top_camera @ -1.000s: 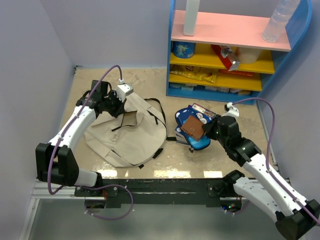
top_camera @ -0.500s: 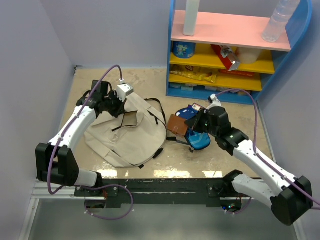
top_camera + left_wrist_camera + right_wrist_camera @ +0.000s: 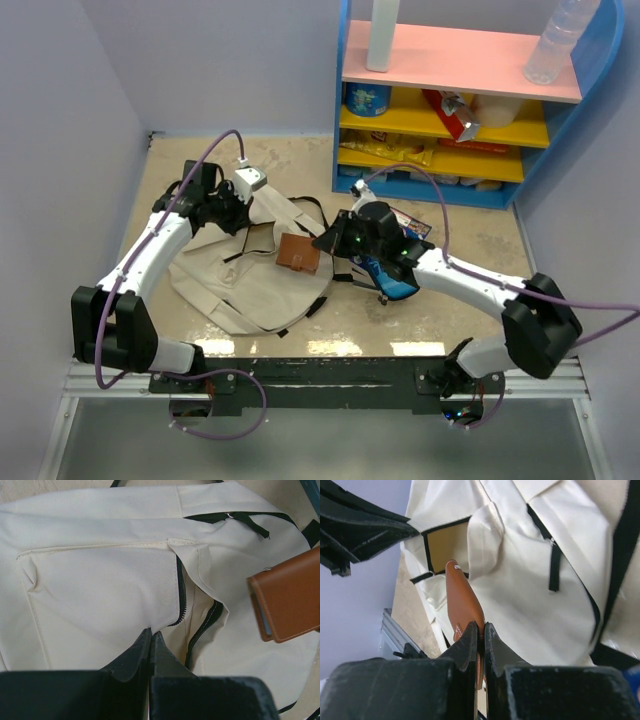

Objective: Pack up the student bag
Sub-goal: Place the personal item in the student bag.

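Observation:
The student bag (image 3: 255, 285), beige canvas with black straps, lies at the left of the floor with its zipped opening (image 3: 197, 622) parted. My left gripper (image 3: 238, 216) is shut on the bag's fabric (image 3: 100, 580) at the edge of that opening, fingertips together (image 3: 151, 633). A flat brown leather wallet (image 3: 298, 253) hangs over the bag's middle, just right of the opening, pinched in my shut right gripper (image 3: 322, 243). In the right wrist view the wallet (image 3: 462, 602) points toward the dark-edged opening (image 3: 445, 542), with the gripper (image 3: 481, 627) behind it.
A blue pouch (image 3: 393, 281) lies on a printed book (image 3: 408, 222) right of the bag. A blue shelf unit (image 3: 450, 100) at the back right holds snacks, a clear bottle (image 3: 560, 40) and a white container (image 3: 382, 35). Walls close in the left and back.
My right arm has swung left, carrying the brown wallet from above the blue pouch to above the bag. The left arm has not moved.

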Motion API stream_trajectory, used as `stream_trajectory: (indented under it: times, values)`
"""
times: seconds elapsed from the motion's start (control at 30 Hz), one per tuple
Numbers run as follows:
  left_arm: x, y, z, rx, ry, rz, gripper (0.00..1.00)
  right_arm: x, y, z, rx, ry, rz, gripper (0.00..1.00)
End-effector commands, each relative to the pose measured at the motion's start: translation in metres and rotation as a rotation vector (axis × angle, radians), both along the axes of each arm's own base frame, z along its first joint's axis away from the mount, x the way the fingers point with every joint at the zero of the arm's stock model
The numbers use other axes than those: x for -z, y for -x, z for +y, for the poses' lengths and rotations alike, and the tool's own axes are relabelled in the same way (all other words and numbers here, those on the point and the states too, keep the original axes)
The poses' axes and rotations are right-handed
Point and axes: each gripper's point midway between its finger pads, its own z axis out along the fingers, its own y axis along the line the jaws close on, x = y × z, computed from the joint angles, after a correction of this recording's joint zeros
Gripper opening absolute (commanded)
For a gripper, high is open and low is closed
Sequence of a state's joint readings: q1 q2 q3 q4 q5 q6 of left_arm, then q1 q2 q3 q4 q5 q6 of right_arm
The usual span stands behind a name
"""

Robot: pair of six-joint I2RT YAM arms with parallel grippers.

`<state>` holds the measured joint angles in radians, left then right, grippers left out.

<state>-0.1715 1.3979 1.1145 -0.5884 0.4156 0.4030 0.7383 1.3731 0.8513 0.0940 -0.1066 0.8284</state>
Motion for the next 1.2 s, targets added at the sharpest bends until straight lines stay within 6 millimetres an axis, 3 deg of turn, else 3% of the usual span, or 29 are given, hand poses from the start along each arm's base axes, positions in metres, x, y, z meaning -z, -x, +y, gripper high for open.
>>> stream_trajectory:
  times: [0.0,0.1,0.13,0.2,0.33,0.6,0.83,1.03,1.17]
  values:
    - [-0.032,-0.009,-0.01,0.019,0.05,-0.098,0.0,-0.042,-0.02,0.044,-0.049,-0.153,-0.075,0.0]
    - [-0.033,-0.007,-0.01,0.021,0.049,-0.101,0.0,-0.042,-0.025,0.058,-0.062,-0.169,-0.07,0.0]
    - [-0.032,-0.006,-0.01,0.023,0.051,-0.097,0.0,-0.031,-0.028,0.061,-0.065,-0.159,-0.052,0.0]
    - [-0.032,-0.005,-0.01,0.024,0.052,-0.097,0.0,-0.03,-0.031,0.069,-0.075,-0.176,-0.047,0.0]
    - [-0.031,-0.003,-0.011,0.03,0.056,-0.091,0.0,-0.009,-0.039,0.079,-0.075,-0.158,-0.007,0.0]
    - [-0.028,0.004,-0.014,0.064,0.062,-0.072,0.0,-0.013,-0.069,0.077,0.071,-0.182,-0.027,0.0]
    - [-0.025,0.009,-0.017,0.086,0.071,-0.056,0.0,-0.016,-0.082,0.075,0.162,-0.221,-0.035,0.0]
    - [-0.026,0.011,-0.021,0.103,0.086,-0.048,0.0,-0.016,-0.086,0.102,0.179,-0.207,-0.056,0.0]
    - [-0.031,0.015,-0.033,0.126,0.147,-0.035,0.0,-0.023,-0.075,0.124,0.223,-0.193,-0.115,0.0]
